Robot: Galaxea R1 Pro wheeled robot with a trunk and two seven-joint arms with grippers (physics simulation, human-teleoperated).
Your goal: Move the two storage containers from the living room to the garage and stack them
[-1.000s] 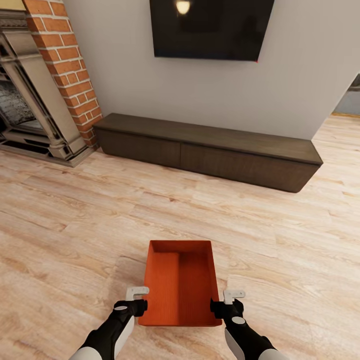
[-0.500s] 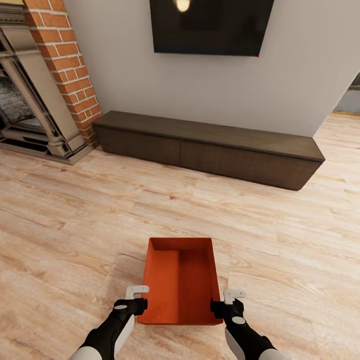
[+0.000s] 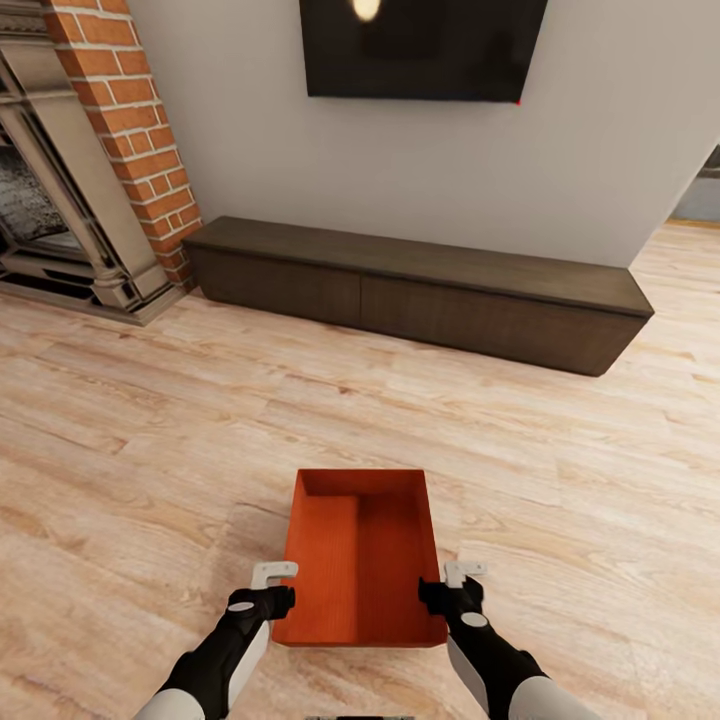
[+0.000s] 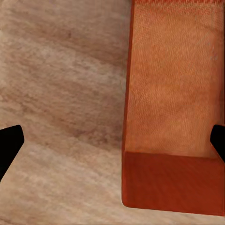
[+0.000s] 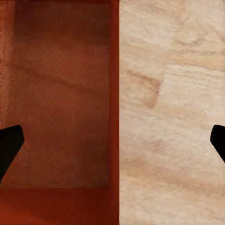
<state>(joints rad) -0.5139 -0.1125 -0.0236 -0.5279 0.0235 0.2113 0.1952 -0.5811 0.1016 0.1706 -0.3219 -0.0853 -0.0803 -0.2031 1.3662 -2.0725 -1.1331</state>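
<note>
At lower center of the head view, one storage container (image 3: 360, 555) sits between the left gripper (image 3: 272, 588) and right gripper (image 3: 452, 585), both spread wide astride its side walls, on the living-room wood floor (image 3: 150, 450); transport and stacking remain.

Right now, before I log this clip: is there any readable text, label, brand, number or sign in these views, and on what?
None can be read. The storage container has plain ribbed orange-red walls with no label, the TV screen is dark and shows just a light's reflection, and the bench, brick fireplace and wood floor carry no markings.
</note>
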